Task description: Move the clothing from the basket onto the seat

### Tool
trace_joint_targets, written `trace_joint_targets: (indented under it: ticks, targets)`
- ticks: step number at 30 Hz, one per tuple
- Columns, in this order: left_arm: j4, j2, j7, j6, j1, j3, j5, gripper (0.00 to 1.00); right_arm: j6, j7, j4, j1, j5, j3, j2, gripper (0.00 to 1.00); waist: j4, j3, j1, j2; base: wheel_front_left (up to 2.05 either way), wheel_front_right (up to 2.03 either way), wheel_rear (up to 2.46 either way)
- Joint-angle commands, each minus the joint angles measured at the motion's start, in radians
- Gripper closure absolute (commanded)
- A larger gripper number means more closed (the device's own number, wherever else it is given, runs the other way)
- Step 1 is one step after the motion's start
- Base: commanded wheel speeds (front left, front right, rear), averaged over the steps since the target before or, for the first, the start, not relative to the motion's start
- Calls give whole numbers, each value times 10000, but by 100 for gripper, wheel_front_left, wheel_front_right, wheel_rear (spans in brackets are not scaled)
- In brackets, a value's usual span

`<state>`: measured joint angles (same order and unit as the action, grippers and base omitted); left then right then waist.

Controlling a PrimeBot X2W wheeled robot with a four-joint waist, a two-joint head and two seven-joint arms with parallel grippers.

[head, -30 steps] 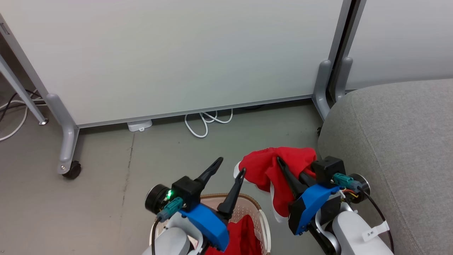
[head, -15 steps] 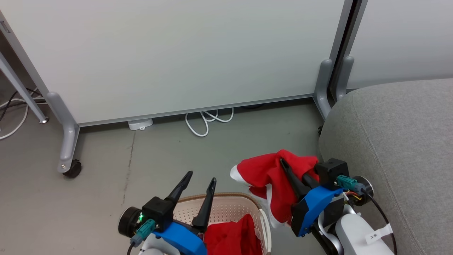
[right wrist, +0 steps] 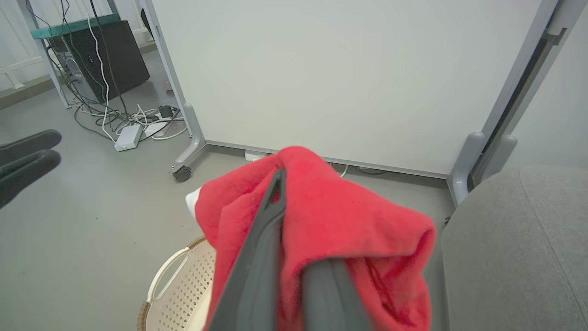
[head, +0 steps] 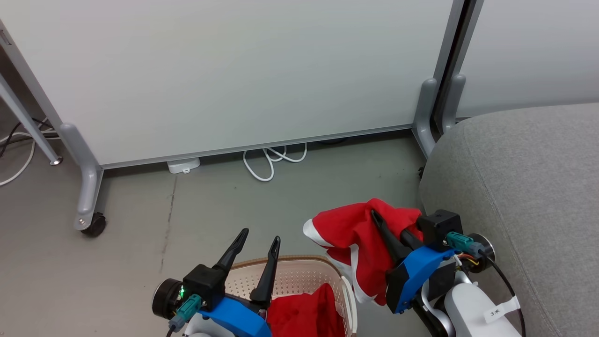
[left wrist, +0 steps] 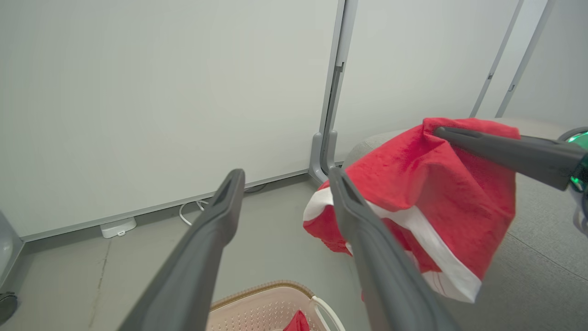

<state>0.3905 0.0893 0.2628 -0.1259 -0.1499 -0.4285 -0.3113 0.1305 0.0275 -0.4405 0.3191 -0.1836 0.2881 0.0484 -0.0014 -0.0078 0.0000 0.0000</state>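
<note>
On floor, near centre: basket (head: 299, 276), second garment (head: 304, 313) inside it. Above its far-left rim, left tool (head: 260, 234). Just right of basket, held garment (head: 351, 229) hangs from right tool (head: 383, 229), off the floor, beside left edge of seat (head: 538, 187). Far: partition panel (head: 234, 70), cable (head: 269, 161) on floor at its foot.

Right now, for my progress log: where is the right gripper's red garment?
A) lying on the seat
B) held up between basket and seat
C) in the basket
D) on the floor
B: the right gripper is shut on the red garment, which hangs clear of the floor, beside the basket and short of the seat.
</note>
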Motion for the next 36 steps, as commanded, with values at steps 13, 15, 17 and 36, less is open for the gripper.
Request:
trace_joint_targets:
  ticks: [13, 15, 17, 36]
  targets:
    - [0, 89, 31, -72, 22, 112, -123, 0, 5, -28, -23, 9, -15, 45, 36, 100, -1215, 116, 0, 0, 0, 0, 0]
    - [-11, 99, 29, -72, 11, 123, -119, 0, 5, -22, -49, 27, -8, 61, 36, 100, -1521, 136, 0, 0, 0, 0, 0]
    - [-24, 98, 31, -73, -16, 114, -110, 0, 5, -2, -62, 12, 9, 31, 36, 100, -1824, 156, 0, 0, 0, 0, 0]
    - [-106, 103, 29, -51, -123, 145, -55, 0, 5, 94, -156, -38, 46, -39, 35, 100, -4360, 220, 0, 0, 0, 0, 0]
